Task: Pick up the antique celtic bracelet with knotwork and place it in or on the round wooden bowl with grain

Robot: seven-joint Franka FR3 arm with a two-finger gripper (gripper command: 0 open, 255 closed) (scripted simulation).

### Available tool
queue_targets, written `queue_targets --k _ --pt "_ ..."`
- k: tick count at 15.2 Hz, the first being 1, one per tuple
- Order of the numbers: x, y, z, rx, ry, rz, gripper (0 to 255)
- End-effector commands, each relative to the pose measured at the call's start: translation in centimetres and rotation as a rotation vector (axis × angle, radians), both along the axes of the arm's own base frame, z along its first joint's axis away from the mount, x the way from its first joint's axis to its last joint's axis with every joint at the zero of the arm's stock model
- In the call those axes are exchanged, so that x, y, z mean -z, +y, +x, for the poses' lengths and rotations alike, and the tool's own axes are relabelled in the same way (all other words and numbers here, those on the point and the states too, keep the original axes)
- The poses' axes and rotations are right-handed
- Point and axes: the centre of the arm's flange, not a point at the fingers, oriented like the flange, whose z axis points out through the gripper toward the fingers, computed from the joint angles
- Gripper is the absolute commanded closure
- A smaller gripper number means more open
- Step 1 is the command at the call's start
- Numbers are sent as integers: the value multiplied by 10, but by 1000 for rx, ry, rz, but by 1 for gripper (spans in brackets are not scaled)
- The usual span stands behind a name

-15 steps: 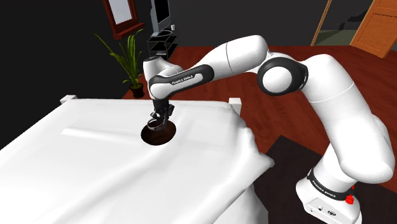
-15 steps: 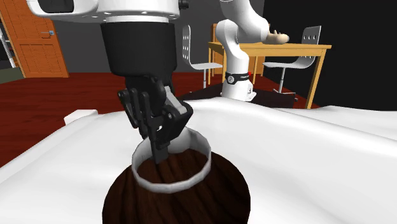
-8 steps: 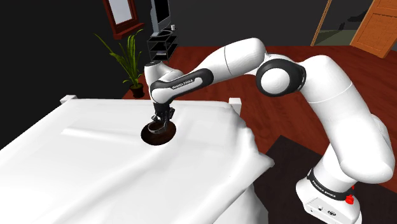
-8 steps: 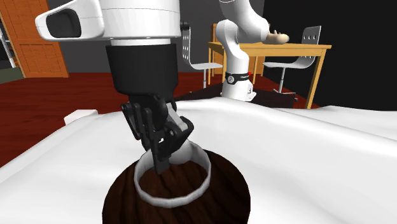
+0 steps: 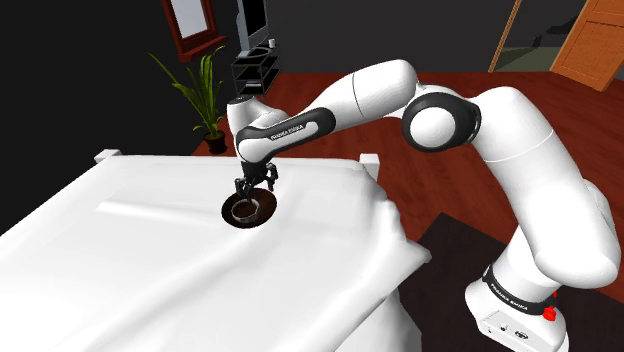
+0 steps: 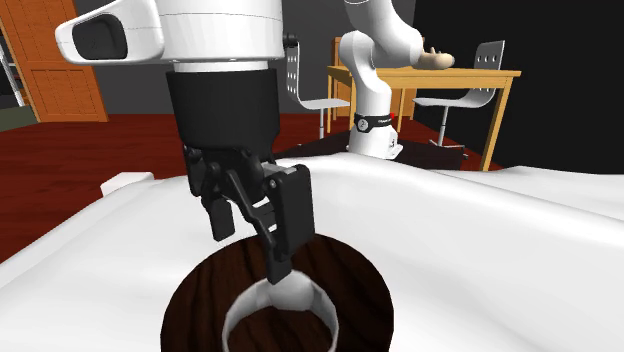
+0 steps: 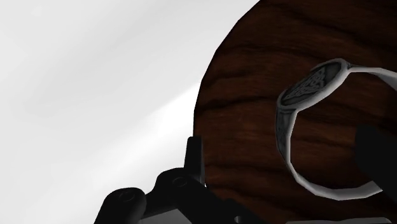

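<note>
Lying inside the dark wooden bowl, the grey bracelet sits just below the gripper, whose fingers stand apart. Beyond, the white arm stretches over the white cloth from its stand, wrist bent down.

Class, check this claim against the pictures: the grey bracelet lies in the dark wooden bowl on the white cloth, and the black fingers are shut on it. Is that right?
Not quite. The fingers are open, not shut on the bracelet: the second exterior view shows them standing well apart. The rest holds: it lies in the dark wooden bowl on the white cloth.
</note>
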Motion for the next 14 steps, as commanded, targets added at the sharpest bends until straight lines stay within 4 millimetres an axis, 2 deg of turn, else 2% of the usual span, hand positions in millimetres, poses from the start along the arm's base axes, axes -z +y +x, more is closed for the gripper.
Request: queue_targets --k 1,2,6,14 --pt "0 0 0 0 0 0 0" --pt "0 0 0 0 0 0 0" --pt "-50 0 1 0 0 0 0" --pt "-50 0 1 0 0 0 0"
